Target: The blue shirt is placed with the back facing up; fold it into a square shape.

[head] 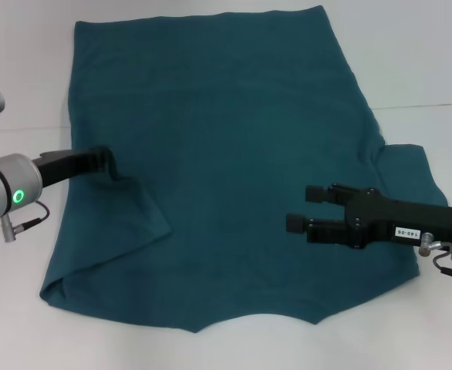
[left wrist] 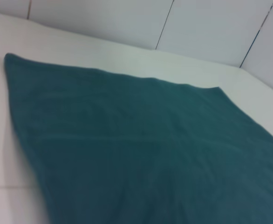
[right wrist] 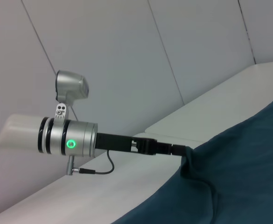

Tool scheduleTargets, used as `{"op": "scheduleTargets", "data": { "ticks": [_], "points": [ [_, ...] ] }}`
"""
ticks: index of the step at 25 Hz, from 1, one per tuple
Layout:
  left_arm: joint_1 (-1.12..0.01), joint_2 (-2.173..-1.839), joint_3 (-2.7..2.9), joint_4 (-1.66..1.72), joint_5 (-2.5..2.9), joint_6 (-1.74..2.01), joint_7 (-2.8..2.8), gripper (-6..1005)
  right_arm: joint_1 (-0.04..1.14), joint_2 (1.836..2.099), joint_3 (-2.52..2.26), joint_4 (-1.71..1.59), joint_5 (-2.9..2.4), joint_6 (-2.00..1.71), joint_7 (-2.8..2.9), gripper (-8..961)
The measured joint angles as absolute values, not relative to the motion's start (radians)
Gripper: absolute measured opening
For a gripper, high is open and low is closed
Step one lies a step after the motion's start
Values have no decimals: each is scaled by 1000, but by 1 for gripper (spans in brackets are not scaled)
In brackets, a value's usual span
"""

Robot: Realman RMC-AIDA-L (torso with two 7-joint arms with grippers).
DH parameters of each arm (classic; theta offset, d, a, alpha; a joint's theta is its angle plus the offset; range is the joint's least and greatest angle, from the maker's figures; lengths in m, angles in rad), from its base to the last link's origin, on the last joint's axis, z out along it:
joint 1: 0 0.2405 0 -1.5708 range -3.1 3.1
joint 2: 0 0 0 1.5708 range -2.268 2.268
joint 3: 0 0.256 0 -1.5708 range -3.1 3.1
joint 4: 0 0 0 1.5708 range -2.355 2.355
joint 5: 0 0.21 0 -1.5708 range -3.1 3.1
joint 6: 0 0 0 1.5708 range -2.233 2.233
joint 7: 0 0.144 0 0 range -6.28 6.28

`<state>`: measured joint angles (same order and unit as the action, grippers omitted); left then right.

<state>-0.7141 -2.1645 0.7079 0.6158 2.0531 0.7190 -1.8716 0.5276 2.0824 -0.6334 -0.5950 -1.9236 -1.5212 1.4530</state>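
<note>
The blue shirt (head: 234,154) lies flat on the white table, plain side up, hem at the far end and neckline at the near edge. Its left sleeve is folded in over the body, while the right sleeve (head: 407,166) still sticks out. My left gripper (head: 110,163) is at the shirt's left edge, shut on a pinch of cloth that it holds slightly raised; the right wrist view shows this left gripper (right wrist: 180,151) biting the fabric (right wrist: 248,172). My right gripper (head: 303,208) hovers open over the shirt's right half, holding nothing. The left wrist view shows the shirt (left wrist: 141,149), the table and the wall panels.
Bare white table (head: 419,62) surrounds the shirt on all sides, with more room at the far right. Grey wall panels (left wrist: 197,28) stand behind the table's far edge. No other objects lie on the surface.
</note>
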Motion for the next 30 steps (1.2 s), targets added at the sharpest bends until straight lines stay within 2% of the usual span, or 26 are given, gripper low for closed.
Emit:
{"op": "scheduleTargets", "data": {
  "ticks": [1, 3, 11, 14, 25, 30],
  "points": [
    [-718, -2164, 708, 616, 2050, 718, -1870, 14, 528, 2083, -633, -595, -1924, -1521, 1453, 931],
    [-730, -2164, 711, 614, 2049, 717, -1869, 89, 527, 2083, -633, -594, -1924, -1521, 1453, 931],
    [-741, -2166, 750, 615, 2015, 718, -1869, 258, 517, 2083, -625, -590, -1924, -1515, 1438, 930],
    [-704, -2166, 750, 645, 1983, 754, -1869, 322, 517, 2083, -621, -589, -1923, -1510, 1438, 930],
    [-534, -2166, 738, 767, 1864, 1055, -1811, 803, 523, 2082, -582, -595, -1922, -1494, 1431, 930],
    [-503, -2164, 738, 794, 1880, 1173, -1767, 870, 531, 2075, -579, -595, -1922, -1490, 1429, 929]
  ]
}}
